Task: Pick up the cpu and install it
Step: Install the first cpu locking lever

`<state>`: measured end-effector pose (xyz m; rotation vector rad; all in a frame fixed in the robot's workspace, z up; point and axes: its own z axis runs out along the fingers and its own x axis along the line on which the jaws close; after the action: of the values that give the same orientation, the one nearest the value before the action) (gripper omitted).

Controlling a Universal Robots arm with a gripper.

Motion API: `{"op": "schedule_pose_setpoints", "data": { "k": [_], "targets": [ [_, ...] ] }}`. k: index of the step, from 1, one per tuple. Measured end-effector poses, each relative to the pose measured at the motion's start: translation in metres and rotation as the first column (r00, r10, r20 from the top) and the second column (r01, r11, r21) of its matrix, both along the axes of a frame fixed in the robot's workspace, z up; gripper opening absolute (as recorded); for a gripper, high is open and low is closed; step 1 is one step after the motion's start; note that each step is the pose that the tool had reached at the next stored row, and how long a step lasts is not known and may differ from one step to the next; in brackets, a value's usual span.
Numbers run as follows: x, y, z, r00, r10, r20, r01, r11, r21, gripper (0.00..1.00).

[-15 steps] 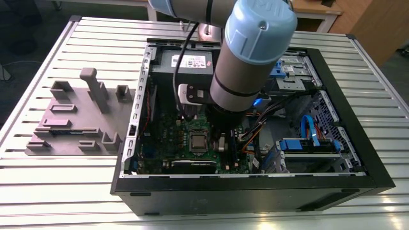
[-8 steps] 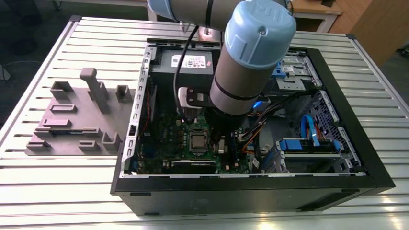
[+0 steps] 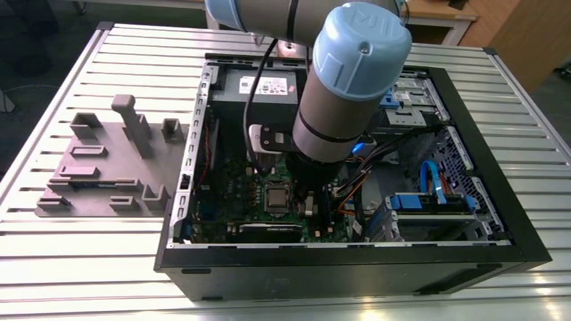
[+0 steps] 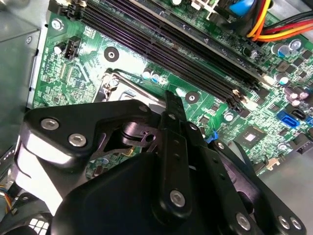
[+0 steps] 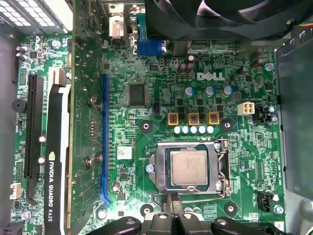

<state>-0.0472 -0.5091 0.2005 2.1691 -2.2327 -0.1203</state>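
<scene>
Hovering just above the board [image 5: 146,122], the gripper [image 5: 172,215] sits beside the socket [image 5: 191,166]; its jaws are fully shut. The cpu [image 5: 190,167] lies seated in that socket, but the socket's lever is not yet latched, and the gripper is at it to press it down.

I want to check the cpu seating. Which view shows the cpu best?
The first wrist view: the cpu lies unobstructed inside the socket frame. The exterior view gives a distant glimpse beside the arm.
</scene>
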Motion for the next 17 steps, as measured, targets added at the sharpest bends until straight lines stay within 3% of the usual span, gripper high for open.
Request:
{"op": "schedule_pose_setpoints", "data": {
  "k": [17],
  "targets": [
    [-0.0006, -0.0006, -0.0088, 0.9999, 0.017, -0.0001, -0.017, 0.9998, 0.0023, 0.10]
  ]
}}
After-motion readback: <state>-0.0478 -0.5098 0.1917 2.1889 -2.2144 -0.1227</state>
